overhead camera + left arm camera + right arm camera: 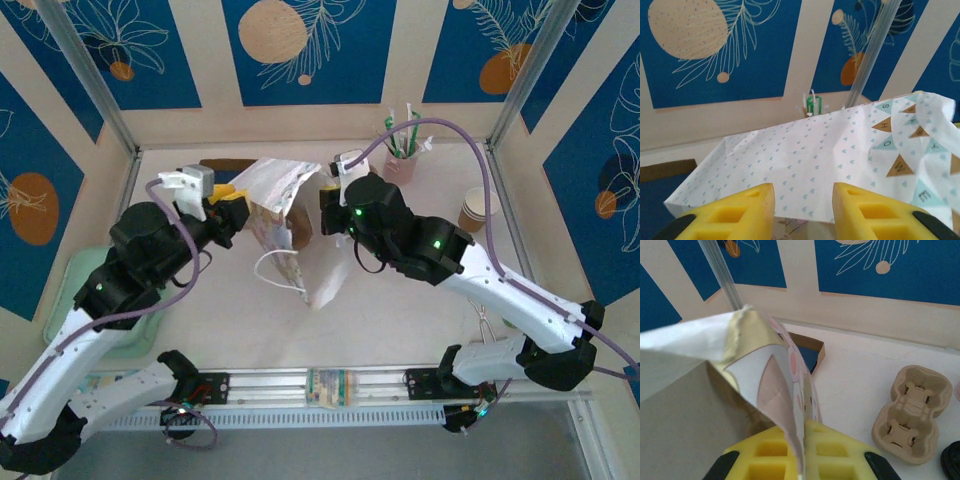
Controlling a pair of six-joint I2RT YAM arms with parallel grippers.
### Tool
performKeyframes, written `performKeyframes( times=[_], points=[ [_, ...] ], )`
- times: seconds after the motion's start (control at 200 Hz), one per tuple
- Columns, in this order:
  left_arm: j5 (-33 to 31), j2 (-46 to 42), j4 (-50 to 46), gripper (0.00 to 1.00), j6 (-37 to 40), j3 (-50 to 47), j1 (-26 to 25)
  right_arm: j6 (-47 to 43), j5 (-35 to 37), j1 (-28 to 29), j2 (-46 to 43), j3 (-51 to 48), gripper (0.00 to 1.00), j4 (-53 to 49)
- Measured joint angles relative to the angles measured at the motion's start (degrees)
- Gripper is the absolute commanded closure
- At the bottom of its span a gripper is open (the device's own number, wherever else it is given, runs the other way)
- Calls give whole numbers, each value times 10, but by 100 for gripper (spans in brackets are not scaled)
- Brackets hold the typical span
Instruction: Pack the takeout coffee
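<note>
**Packing station: paper bag gripped at table centre**

Surface: pale table (pixel 400 310), walled by cream panels with blue leaf-print insets and metal posts.

- White paper bag (pixel 283 195): small heart print and a bunting strip. It sits at the centre of the overhead frame, with its white loop handles lying toward the lower edge.
- Right gripper (pixel 804 427): yellow fingers pressed together, pinching the bag's wall at its rim. In the wrist view the wall runs up from between the fingers toward the upper left.
- Left gripper (pixel 802 192): at the bag's left side in the overhead frame. Its yellow fingers stand apart with the bag's printed side across the gap. They do not clamp it.
- Takeout coffee: I cannot tell where it stands.
- Stack of tan cups (pixel 480 208): right edge of the overhead frame.
- Pinkish holder of green sticks (pixel 402 160): upper right, near the back wall.
- Pulp two-cup carrier (pixel 910 412): lower right of the right wrist view, flat on the table.
- Pale green tray (pixel 65 300): left edge, under the left arm.
</note>
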Motion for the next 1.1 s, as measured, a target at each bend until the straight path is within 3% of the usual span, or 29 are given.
performKeyframes(
  times=[0.465,0.805,1.101],
  points=[
    [-14,21,-2,61,4,0,0,56,41,30,0,-21,100,-25],
    [-17,26,-5,61,4,11,0,135,63,33,5,-14,100,-116],
    [-17,50,-26,60,3,49,0,189,-45,-25,108,110,100,-242]
  ],
)
